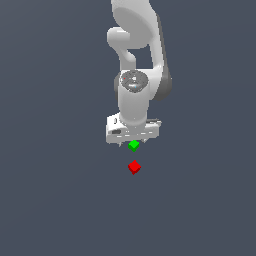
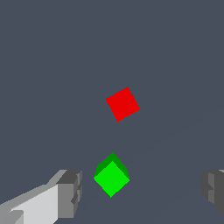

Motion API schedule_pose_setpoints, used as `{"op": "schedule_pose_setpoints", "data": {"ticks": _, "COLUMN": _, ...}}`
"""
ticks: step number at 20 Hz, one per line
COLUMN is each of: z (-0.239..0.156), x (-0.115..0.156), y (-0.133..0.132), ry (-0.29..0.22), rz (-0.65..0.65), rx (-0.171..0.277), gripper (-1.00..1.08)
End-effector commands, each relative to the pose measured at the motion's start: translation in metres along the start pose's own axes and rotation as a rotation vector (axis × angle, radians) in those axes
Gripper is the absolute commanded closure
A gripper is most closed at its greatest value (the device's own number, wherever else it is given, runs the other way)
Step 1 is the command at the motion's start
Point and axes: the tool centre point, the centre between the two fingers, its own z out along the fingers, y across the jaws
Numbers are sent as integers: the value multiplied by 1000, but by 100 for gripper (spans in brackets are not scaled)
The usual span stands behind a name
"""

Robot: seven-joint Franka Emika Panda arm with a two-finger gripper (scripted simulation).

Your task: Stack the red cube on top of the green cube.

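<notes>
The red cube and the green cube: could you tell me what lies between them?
Nothing: only bare grey floor separates the red cube from the green cube, clearest in the wrist view.

One red cube (image 1: 134,167) (image 2: 123,103) and one green cube (image 1: 133,145) (image 2: 112,177): two cubes in all, equal in size. The red one lies near the green cube, apart from it. One arm, mine (image 1: 136,75), with one gripper (image 1: 132,141) (image 2: 142,192) above the green cube; two of my fingers (image 2: 70,192) show in the wrist view, one on either side of the green cube.
</notes>
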Motion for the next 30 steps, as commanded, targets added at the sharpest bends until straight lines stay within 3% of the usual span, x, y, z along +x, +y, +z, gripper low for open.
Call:
{"op": "schedule_pose_setpoints", "data": {"ticks": 1, "z": 8, "x": 6, "y": 1, "ry": 0, "rz": -51, "rx": 0, "gripper": -92}}
{"op": "schedule_pose_setpoints", "data": {"ticks": 16, "z": 65, "x": 49, "y": 0, "ry": 0, "rz": -418, "rx": -5, "gripper": -92}}
{"op": "schedule_pose_setpoints", "data": {"ticks": 30, "z": 80, "x": 58, "y": -3, "ry": -1, "rz": -492, "rx": -6, "gripper": -92}}
